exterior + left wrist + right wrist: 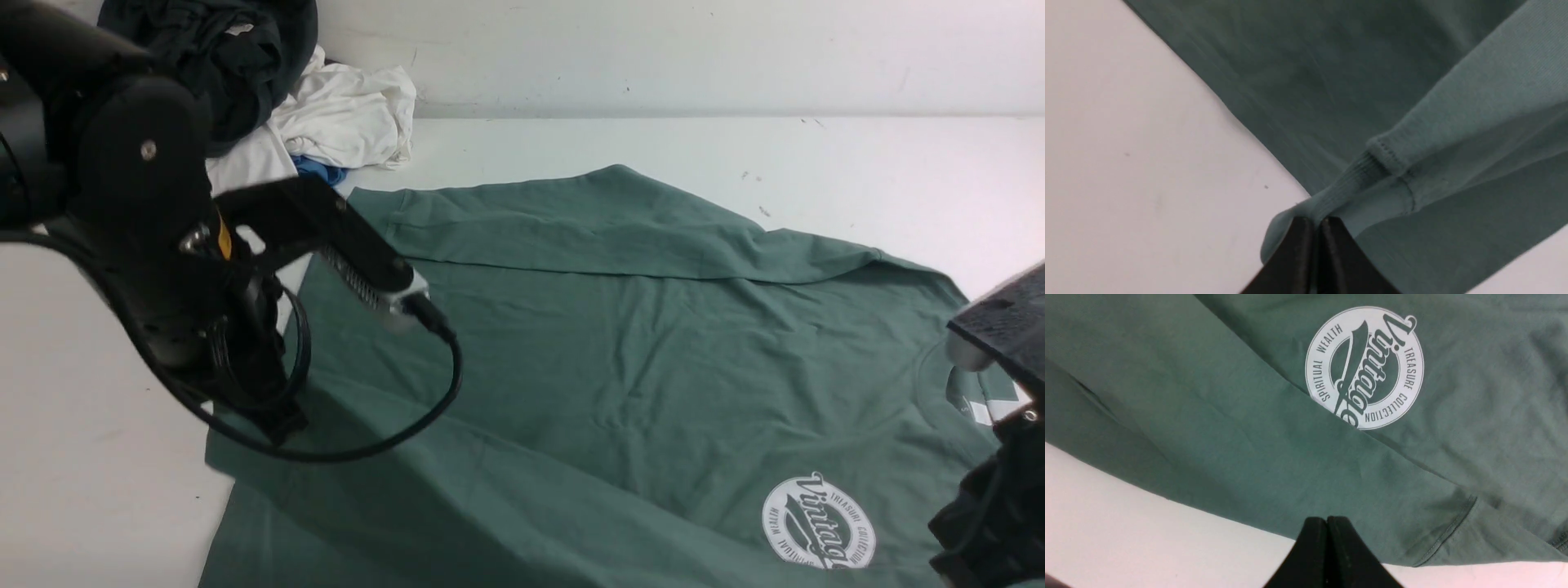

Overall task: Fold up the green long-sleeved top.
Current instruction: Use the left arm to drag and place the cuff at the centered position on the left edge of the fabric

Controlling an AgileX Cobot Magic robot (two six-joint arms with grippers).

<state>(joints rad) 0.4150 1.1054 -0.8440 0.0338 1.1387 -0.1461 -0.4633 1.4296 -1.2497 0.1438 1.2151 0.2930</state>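
The green long-sleeved top (620,343) lies spread on the white table, chest side up. Its round white "Vintage" print (819,523) is at the front right and its neck label (984,408) is near the right arm (996,498). In the left wrist view my left gripper (1314,220) is shut on the ribbed cuff (1347,183) of a sleeve, which rises off the body of the top. My right gripper (1327,518) is shut with nothing between its fingers. It hovers over the top's edge (1290,490), below the print (1364,367).
A heap of other garments sits at the back left against the wall: a black one (220,57), a white one (351,114) and a bit of blue (322,171). The bulky left arm (147,204) and its cable hide the top's left edge.
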